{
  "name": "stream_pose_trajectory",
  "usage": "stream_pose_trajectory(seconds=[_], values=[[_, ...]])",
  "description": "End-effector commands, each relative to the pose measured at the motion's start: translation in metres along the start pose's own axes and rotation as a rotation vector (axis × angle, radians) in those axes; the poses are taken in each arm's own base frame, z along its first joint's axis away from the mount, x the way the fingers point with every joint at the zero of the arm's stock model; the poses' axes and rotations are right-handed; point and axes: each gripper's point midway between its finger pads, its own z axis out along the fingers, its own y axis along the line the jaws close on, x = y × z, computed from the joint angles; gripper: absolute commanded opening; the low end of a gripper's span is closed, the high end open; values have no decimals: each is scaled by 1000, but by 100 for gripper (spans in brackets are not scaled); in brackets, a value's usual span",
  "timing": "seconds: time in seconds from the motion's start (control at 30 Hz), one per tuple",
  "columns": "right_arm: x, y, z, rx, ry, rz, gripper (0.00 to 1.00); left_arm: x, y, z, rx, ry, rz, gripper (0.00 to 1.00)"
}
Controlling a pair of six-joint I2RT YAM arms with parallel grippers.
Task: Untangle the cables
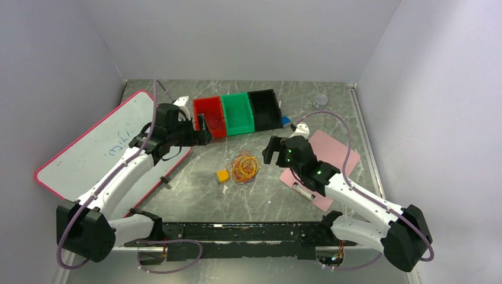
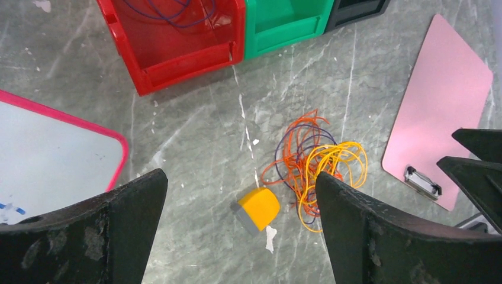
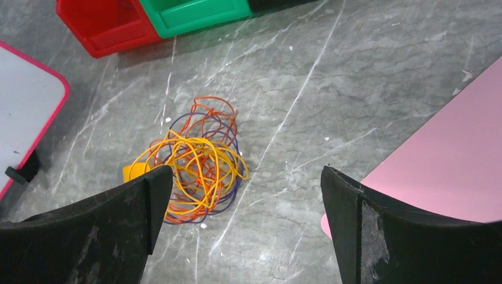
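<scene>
Overhead, the cables (image 1: 244, 168) lie in one loose knot near the middle of the surface (image 1: 195, 201), orange and yellow loops wound through darker purple strands, touched by neither arm. The left end effector (image 1: 201, 131) hangs above the surface towards the far-left side, just in front of the red bin (image 1: 208, 115), its jaws spread wide and carrying nothing. The right end effector (image 1: 270, 151) hovers just to the right of the tangle, over the inner edge of the pink clipboard (image 1: 331, 160), jaws equally wide and empty.

A small yellow block (image 1: 222, 176) sits just beside the tangle on its left; whether a strand touches it cannot be told. The red bin stands in a row with a green bin (image 1: 238, 112) and a black bin (image 1: 264, 108) towards the far edge. A thin purple wire (image 2: 177, 9) lies coiled inside the red bin, which suggests one cable may already be sorted out. A whiteboard (image 1: 100, 148) leans off the left edge.

By the look of it, most of the work is ahead: several colours are interlaced in the heap, and each needs lifting free. The likely next step is for one arm to pin the bundle while the other draws out an outer loop.
</scene>
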Motion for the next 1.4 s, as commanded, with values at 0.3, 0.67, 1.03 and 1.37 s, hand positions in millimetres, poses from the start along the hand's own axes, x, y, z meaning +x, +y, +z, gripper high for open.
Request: stream_pose_trajectory(seconds=[0.3, 0.67, 1.03, 1.37], values=[[5, 16, 0, -93, 36, -30, 99, 3, -19, -2, 108, -2, 4, 100], [13, 35, -3, -227, 53, -49, 99, -6, -20, -10, 112, -86, -51, 100], [36, 43, 2, -292, 138, -86, 96, 22, -53, -5, 284, -9, -85, 87], [49, 34, 11, -233, 188, -72, 83, 64, -82, 8, 309, 75, 35, 79]])
